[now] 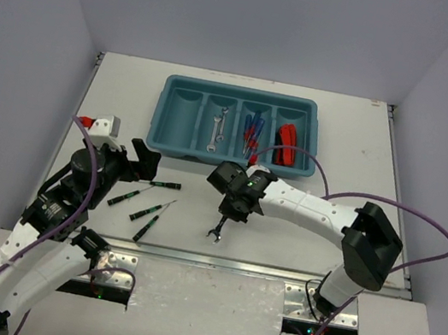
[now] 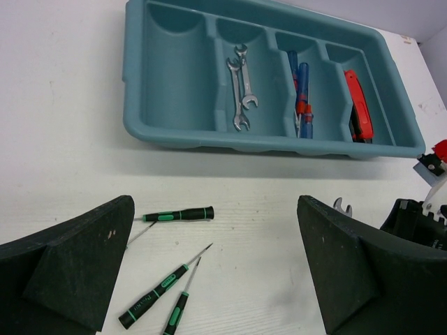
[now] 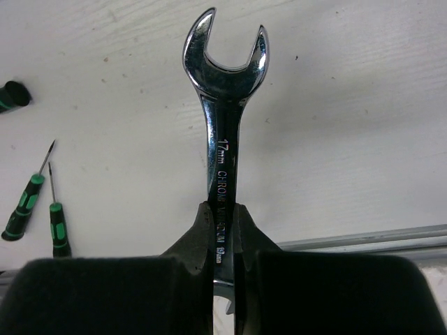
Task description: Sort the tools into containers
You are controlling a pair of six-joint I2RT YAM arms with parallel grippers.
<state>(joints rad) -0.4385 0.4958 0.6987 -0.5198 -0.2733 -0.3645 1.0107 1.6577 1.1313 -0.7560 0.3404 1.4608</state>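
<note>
A teal tray (image 1: 161,118) with four compartments stands at the back of the table. Its leftmost compartment (image 2: 171,70) holds nothing. Beside it lie two silver wrenches (image 2: 241,87), then blue-handled screwdrivers (image 2: 302,91), then red pliers (image 2: 357,105). My right gripper (image 3: 223,213) is shut on the shank of a silver wrench (image 3: 223,132), in front of the tray; the wrench's (image 1: 218,225) open end hangs toward the table. Four black-and-green precision screwdrivers (image 2: 178,215) (image 2: 155,292) (image 2: 177,312) lie loose on the table. Just behind them my left gripper (image 2: 214,202) stands wide open with nothing in it.
A metal rail (image 1: 233,265) runs along the table's near edge. Grey walls close in the table on the left, back and right. Purple cables (image 1: 423,222) loop over the right side. The right arm's wrist (image 2: 419,223) shows at the right edge of the left wrist view.
</note>
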